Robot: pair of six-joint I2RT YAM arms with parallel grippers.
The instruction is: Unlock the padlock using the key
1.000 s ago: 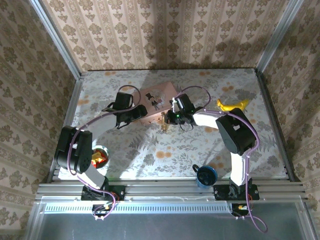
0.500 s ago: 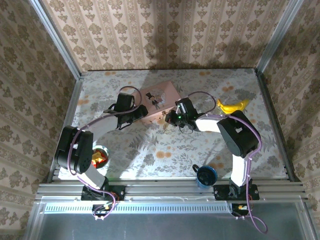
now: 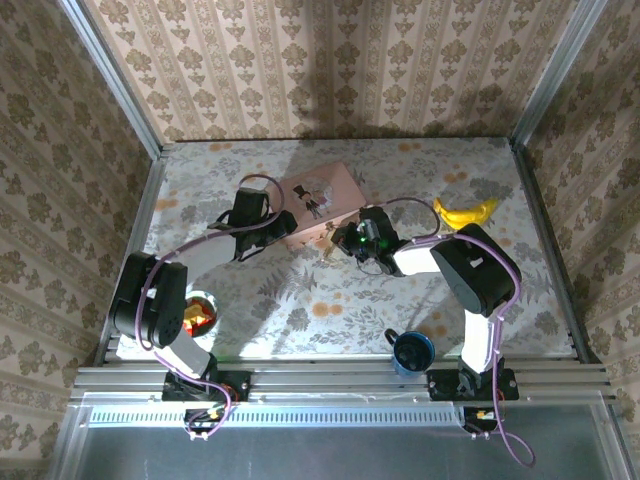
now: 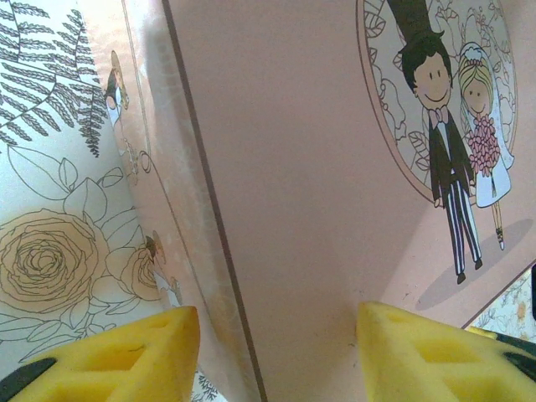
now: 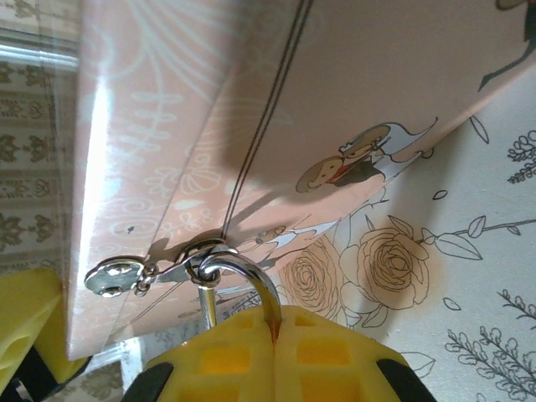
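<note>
Right wrist: R claw (image 5: pixel 272 352) pinching padlock (image 5: pixel 261 283) shackle; L claw (image 4: pixel 276 325) spread astride bride-groom box (image 4: pixel 293 167).

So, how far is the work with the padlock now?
Done: the right claw is shut on the padlock, which hangs from the pink box by its hasp. In hand: the left claw, open, straddles the box's edge, seemingly to steady it. Left: putting in the key, turning it, opening the lock.
</note>
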